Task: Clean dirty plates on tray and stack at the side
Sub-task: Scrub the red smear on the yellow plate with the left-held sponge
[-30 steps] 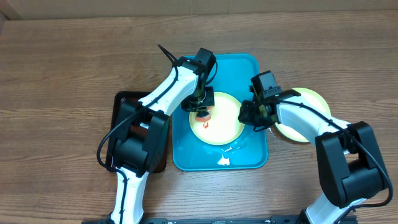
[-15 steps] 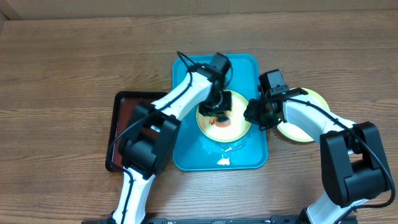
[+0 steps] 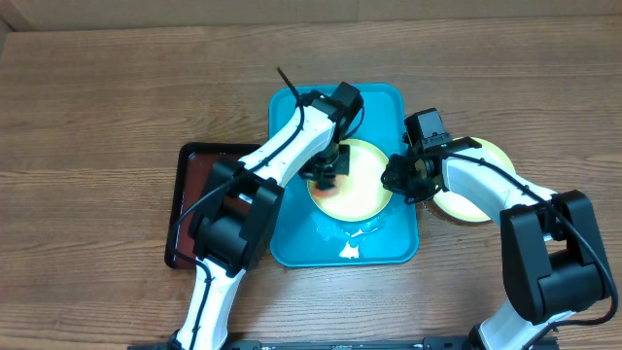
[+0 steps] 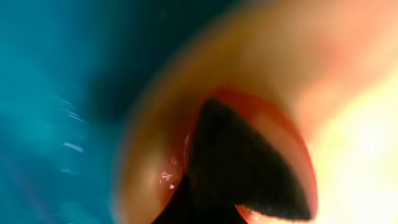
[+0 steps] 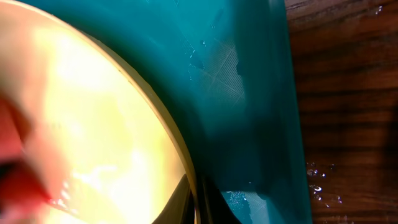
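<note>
**Left gripper shifted left across the plate**

Compared with half a second ago, the left gripper (image 3: 326, 167) is displaced toward the left part of the yellow-green rimmed plate (image 3: 367, 187). The red smear on the plate is still partly seen from overhead. The plate and the right gripper (image 3: 400, 180) are unmoved.

- **Left jaws:** closed and pressed down onto the plate. A dark, red-edged shape is seen at them in the wrist view, too blurred to identify.
- **Right jaws:** pinched on the plate's right rim.
- **Plate:** lies near the middle of the turquoise tray (image 3: 292, 243). White flecks (image 3: 350, 250) are seen on the tray, nearer the robot.
- **Second yellow-green rimmed plate (image 3: 459, 206):** sits on the wooden table (image 3: 97, 117) just right of the tray, partly hidden by the right arm.
- **Dark red-brown tray (image 3: 185, 209):** lies just left of the turquoise one.
</note>
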Available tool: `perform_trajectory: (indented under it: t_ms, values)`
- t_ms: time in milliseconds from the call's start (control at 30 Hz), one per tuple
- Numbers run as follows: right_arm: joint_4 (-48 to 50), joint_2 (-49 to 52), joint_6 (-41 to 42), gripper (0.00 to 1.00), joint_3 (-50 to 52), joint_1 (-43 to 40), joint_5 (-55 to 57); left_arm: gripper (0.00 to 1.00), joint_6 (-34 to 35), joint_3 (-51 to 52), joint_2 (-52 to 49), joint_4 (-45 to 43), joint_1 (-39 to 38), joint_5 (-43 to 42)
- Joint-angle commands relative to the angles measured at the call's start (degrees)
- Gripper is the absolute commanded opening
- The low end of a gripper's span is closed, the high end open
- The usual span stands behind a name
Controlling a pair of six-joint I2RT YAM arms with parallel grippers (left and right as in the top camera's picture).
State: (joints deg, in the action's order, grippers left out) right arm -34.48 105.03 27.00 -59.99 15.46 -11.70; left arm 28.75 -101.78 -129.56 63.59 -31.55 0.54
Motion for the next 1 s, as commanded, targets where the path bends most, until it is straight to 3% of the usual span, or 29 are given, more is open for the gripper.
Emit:
perform_trajectory:
  t_ms: [0, 167, 367, 467, 733, 967]
  values:
    - [-0.7, 2.1, 1.5, 0.04, 1.7, -1.2, 7.0, 0.04, -2.2, -1.1, -1.9, -1.5, 0.2, 15.0]
    - [-0.8, 2.1, 1.5, 0.04, 1.7, -1.2, 7.0, 0.04, -3.0, -1.1, -1.9, -4.8, 0.0, 11.3]
    - [-0.8, 2.1, 1.5, 0.04, 1.7, -1.2, 7.0, 0.04, -2.8, -0.9, -2.6, -11.7, -0.1, -11.0]
    - [-0.7, 2.1, 1.6, 0.04, 1.7, -1.2, 7.0, 0.04, -2.5, -0.9, -3.3, -14.0, -0.9, -17.8]
    - [-0.7, 2.1, 1.6, 0.04, 1.7, -1.2, 7.0, 0.04, -4.4, -0.9, -3.4, -7.3, -2.1, -17.5]
    - [-0.8, 2.1, 1.6, 0.04, 1.7, -1.2, 7.0, 0.04, -2.8, -0.9, -3.4, -1.8, -2.3, -8.7]
